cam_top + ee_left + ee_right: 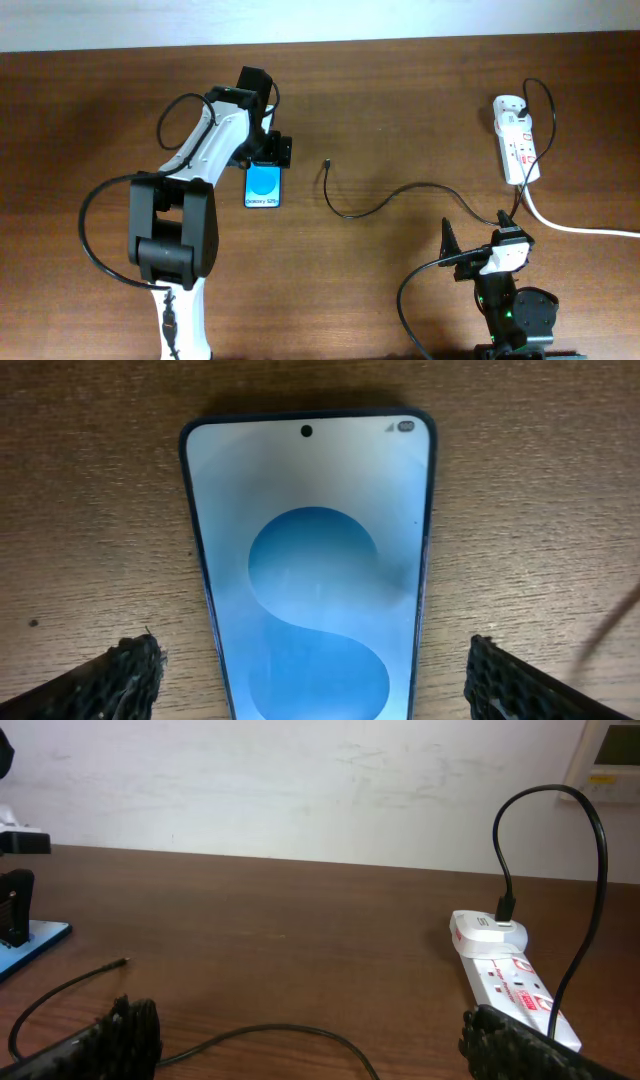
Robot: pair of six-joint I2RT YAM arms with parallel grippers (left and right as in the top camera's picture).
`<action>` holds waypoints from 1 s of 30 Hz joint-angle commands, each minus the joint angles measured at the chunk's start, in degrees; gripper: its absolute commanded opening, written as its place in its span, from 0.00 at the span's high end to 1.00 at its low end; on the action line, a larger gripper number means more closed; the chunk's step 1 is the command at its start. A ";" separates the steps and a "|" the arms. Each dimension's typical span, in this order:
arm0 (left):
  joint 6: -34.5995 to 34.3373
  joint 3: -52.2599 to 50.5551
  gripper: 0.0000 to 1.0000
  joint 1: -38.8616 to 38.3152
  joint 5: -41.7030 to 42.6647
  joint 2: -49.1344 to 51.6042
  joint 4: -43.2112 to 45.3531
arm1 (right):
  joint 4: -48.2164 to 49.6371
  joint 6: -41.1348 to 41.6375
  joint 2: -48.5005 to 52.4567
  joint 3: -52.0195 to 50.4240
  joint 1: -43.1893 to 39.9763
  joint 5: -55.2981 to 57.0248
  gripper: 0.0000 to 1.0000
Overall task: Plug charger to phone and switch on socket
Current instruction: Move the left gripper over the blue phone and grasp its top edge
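Left end effector (312,682) astride phone (310,540)

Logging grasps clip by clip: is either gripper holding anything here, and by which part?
Nothing is held. The left gripper straddles the phone, jaws open and clear of its edges; the right gripper is open and empty.

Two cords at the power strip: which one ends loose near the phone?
The thin black charger cable; its tip lies free beside the phone. The thick white cord runs off frame right.

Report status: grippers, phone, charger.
Left gripper open over phone. Right gripper open, empty. Charger tip loose on table, not in phone. Nothing blocking.
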 commanded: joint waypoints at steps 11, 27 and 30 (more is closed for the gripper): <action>-1.07 -3.96 0.01 -0.37 -1.73 0.61 5.29 | -0.26 0.66 -0.35 -0.35 0.37 0.11 0.02; -0.68 -8.55 0.09 -0.39 -2.14 0.61 9.38 | -0.26 0.66 -0.35 -0.35 0.37 0.11 0.02; -0.70 -8.57 0.34 -0.39 -2.12 0.61 9.38 | -0.26 0.66 -0.35 -0.35 0.37 0.11 0.01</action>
